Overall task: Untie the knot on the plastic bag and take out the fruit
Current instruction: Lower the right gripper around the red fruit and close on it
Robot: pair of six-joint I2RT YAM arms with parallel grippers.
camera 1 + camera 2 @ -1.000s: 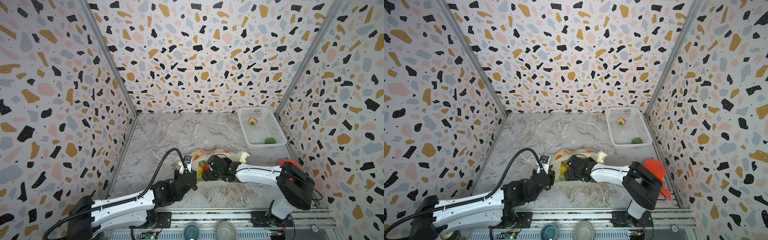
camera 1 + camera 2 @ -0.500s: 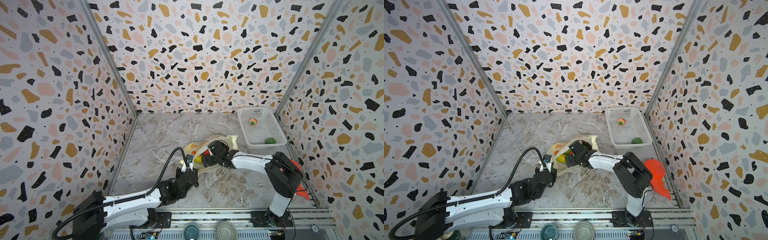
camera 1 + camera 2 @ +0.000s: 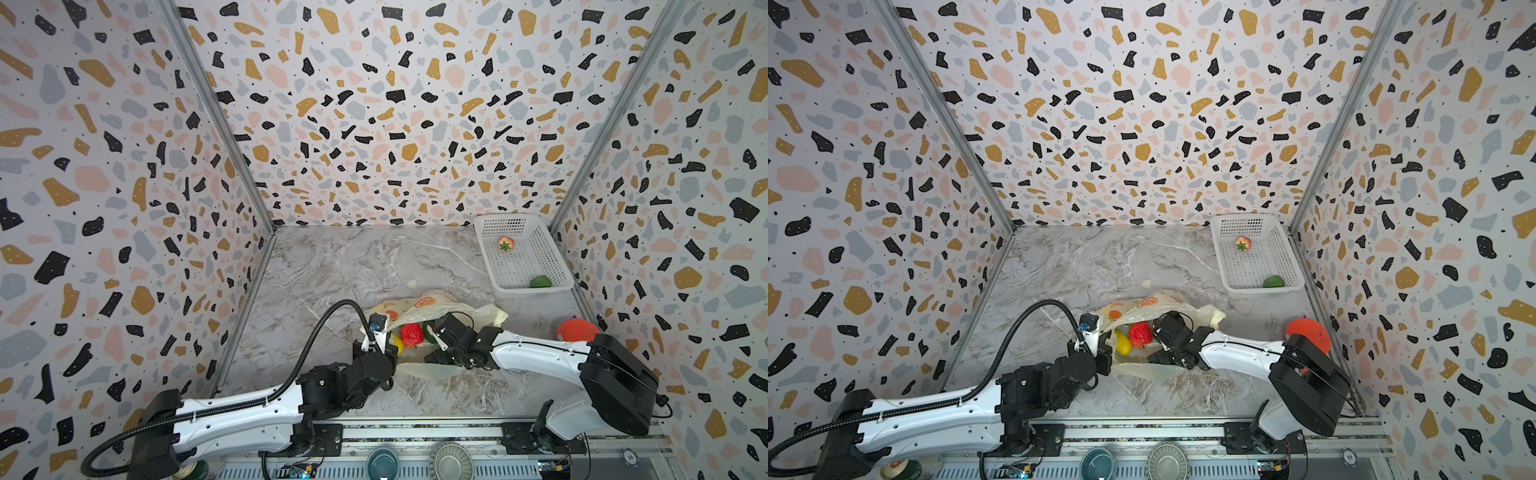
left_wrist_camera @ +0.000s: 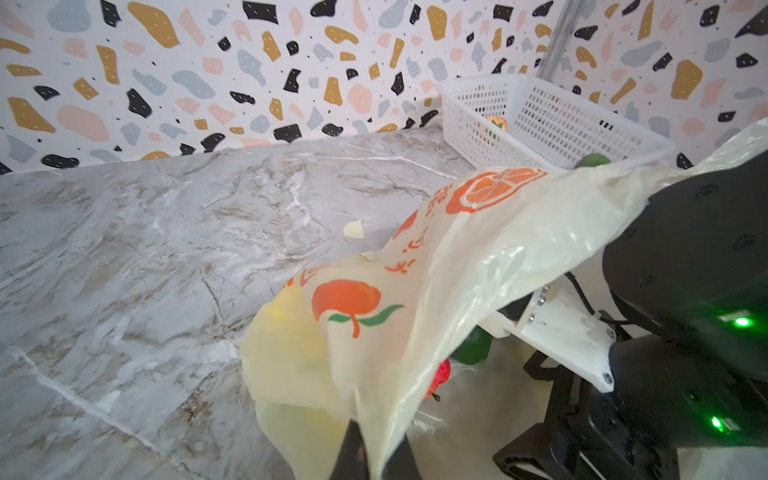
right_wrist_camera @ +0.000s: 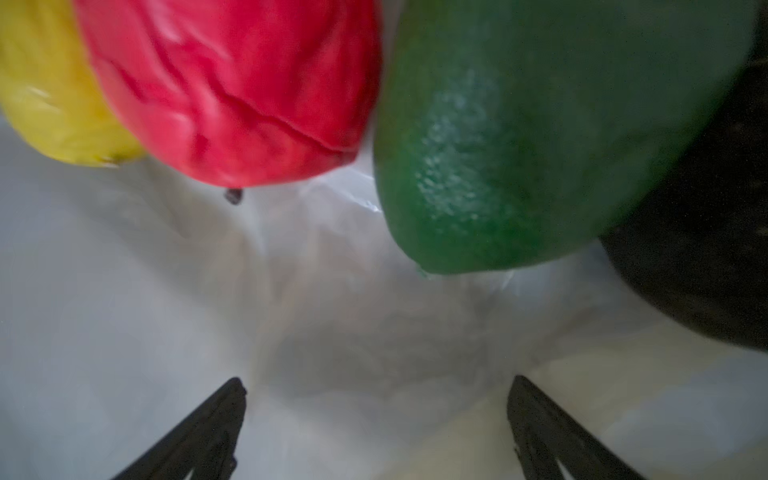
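The left gripper [image 4: 372,449] still pinches the plastic bag [image 3: 432,305] by its rim, just front-left of the basket [image 3: 484,253]. The yellow fruit [image 3: 1122,344], red fruit [image 3: 1140,333] and green fruit [image 5: 519,145] lie exposed. The right gripper [image 5: 376,382], jaws spread, has sunk back inside the mouth, so grabbing likely comes next.

Cannot see the tips of the left gripper [image 4: 372,457]: closed on film of the plastic bag [image 4: 436,270], draped by it, cut off at the left wrist view's edge. Inside the bag, blurs and crops the yellow fruit [image 5: 54,95], red fruit [image 5: 232,91] and green fruit [image 5: 540,137] in the right wrist view; shows only the finger ends of the right gripper [image 5: 378,386] there. Cannot tell what the blurred black shape [image 5: 706,249] is. Beyond the bag, half hides a green lump [image 4: 594,160] behind the bag's rim and a reddish piece [image 4: 492,124] behind the white basket's [image 4: 582,120] mesh.
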